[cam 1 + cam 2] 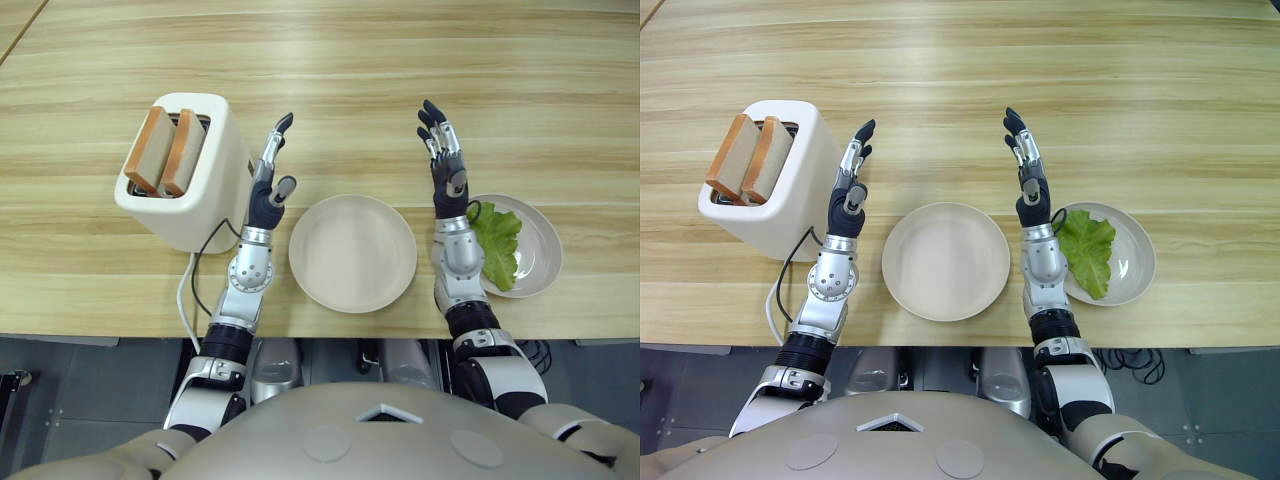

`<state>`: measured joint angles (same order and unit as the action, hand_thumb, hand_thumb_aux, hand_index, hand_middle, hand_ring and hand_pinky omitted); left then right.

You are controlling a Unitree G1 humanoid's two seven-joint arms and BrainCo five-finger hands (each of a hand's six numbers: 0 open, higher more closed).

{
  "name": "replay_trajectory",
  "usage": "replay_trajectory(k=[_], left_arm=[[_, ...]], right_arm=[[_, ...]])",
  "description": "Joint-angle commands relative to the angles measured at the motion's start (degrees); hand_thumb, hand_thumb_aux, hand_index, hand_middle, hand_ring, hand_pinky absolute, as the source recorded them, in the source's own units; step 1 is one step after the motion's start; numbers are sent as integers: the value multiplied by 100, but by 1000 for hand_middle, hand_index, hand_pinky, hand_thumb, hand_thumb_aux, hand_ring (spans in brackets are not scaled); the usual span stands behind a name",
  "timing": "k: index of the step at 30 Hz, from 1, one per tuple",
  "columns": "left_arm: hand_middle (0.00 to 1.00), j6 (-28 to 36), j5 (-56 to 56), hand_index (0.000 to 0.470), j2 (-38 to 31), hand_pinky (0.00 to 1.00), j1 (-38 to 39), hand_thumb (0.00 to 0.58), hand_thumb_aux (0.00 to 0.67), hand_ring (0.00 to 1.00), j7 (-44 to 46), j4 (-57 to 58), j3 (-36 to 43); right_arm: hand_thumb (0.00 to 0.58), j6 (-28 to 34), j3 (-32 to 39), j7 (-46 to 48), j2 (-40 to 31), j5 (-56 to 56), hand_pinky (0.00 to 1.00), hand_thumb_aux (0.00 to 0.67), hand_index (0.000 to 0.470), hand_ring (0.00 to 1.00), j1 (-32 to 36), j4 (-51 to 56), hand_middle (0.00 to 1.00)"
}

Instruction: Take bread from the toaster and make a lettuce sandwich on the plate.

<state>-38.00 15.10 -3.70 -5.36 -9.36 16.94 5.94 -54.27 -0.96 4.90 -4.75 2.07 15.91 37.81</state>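
A cream toaster (195, 195) stands at the left of the wooden table with two slices of bread (166, 152) sticking up from its slots. An empty cream plate (352, 252) lies in the middle near the front edge. A green lettuce leaf (499, 245) rests in a shallow bowl (541, 246) at the right. My left hand (271, 176) is held up just right of the toaster, fingers straight, holding nothing. My right hand (444, 160) is raised between the plate and the bowl, open too, its wrist next to the lettuce.
The toaster's white cable (186, 300) trails off the table's front edge beside my left forearm. Bare wood stretches across the whole far half of the table (400, 60).
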Motion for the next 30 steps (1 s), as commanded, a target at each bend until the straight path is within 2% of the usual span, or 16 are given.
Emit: replay_trajectory(k=[1, 30], left_arm=[[0, 51, 9, 0, -21, 0, 38, 0, 0, 0, -2, 55, -29], [0, 27, 30, 0, -42, 0, 21, 0, 0, 0, -24, 82, -36]], right_arm=[[0, 40, 3, 26, 3, -28, 0, 0, 0, 0, 11, 45, 0], [0, 18, 6, 22, 14, -26, 0, 0, 0, 0, 30, 75, 0]])
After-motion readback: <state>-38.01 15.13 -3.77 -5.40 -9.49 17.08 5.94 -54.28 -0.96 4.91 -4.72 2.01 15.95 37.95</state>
